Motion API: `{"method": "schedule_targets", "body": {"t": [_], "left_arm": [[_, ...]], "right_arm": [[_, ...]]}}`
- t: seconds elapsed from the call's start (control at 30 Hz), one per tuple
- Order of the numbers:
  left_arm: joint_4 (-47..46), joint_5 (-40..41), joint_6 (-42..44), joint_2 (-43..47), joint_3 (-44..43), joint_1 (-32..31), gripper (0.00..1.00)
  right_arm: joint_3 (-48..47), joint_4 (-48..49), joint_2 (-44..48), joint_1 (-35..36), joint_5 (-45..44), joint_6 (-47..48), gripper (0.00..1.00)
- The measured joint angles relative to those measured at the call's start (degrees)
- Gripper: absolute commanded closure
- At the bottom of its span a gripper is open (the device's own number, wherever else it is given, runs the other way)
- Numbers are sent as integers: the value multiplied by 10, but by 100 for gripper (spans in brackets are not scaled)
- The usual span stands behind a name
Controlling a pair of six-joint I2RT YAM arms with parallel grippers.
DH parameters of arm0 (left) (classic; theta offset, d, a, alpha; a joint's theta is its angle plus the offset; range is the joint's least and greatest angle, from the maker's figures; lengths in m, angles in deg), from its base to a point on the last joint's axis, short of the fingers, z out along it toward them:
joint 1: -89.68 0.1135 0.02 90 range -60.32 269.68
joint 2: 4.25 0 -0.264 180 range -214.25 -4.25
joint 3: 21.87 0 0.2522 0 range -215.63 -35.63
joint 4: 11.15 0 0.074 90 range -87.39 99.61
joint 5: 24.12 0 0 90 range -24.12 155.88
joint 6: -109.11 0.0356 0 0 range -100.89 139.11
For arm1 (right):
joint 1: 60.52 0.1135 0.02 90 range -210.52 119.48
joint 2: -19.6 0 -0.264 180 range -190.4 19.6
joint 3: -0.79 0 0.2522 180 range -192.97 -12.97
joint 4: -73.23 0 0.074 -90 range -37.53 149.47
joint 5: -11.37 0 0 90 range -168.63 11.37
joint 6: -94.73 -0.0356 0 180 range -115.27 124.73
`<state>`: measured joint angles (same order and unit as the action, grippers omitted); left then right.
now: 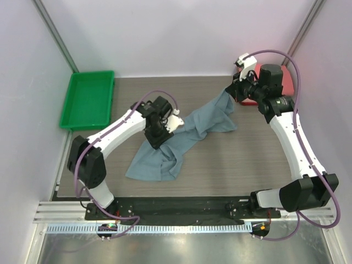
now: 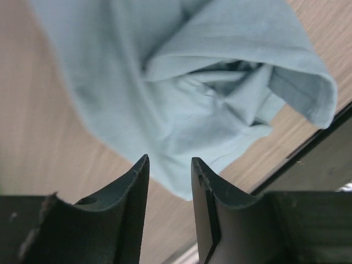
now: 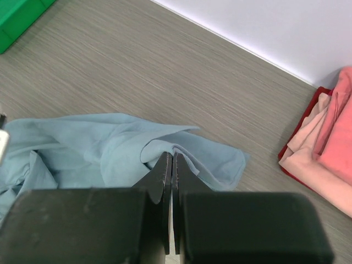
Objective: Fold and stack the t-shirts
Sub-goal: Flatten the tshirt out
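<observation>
Currently my right gripper (image 3: pixel 172 159) clamps a corner of the blue-grey t-shirt (image 1: pixel 181 135) crumpled mid-table; my left gripper (image 2: pixel 169 160) hovers over it, jaws apart. I should pinch the near hem, then pull taut.

A green tray (image 1: pixel 88 102) sits at the table's (image 1: pixel 247 159) far left corner.

Hidden and cropped parts
From the top, the right arm (image 1: pixel 289 132) covers most of the far-right red stack (image 1: pixel 287 77), and the left gripper (image 1: pixel 156 140) hides the shirt (image 1: pixel 159 162) beneath it. The right wrist view crops stack, shirt and tray (image 3: pixel 16 16) at its edges. The left wrist view shows the shirt soft and cut off on top.
</observation>
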<state>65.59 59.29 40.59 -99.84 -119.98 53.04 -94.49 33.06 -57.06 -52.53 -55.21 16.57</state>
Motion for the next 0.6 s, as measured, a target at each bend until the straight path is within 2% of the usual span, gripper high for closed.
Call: {"method": "schedule_targets", "body": {"t": [0.07, 0.2, 0.3, 0.43, 0.53, 0.6], "left_arm": [[-1, -2, -19, -14, 19, -16, 61], [-3, -3, -56, 4, 68, -71, 52], [-2, -2, -74, 17, 92, -99, 57], [-7, 1, -102, 21, 111, -103, 64], [-12, 0, -121, 21, 130, -109, 64], [-13, -2, -128, 21, 139, -119, 60]], "right_arm": [[5, 0, 0, 0, 0, 3, 99], [17, 2, 0, 0, -2, 12, 99], [26, 2, 0, 0, -2, 15, 99], [31, 2, -2, 0, -1, 18, 99], [33, 2, -4, 0, 0, 20, 99], [33, 2, -7, 0, 2, 23, 99]]}}
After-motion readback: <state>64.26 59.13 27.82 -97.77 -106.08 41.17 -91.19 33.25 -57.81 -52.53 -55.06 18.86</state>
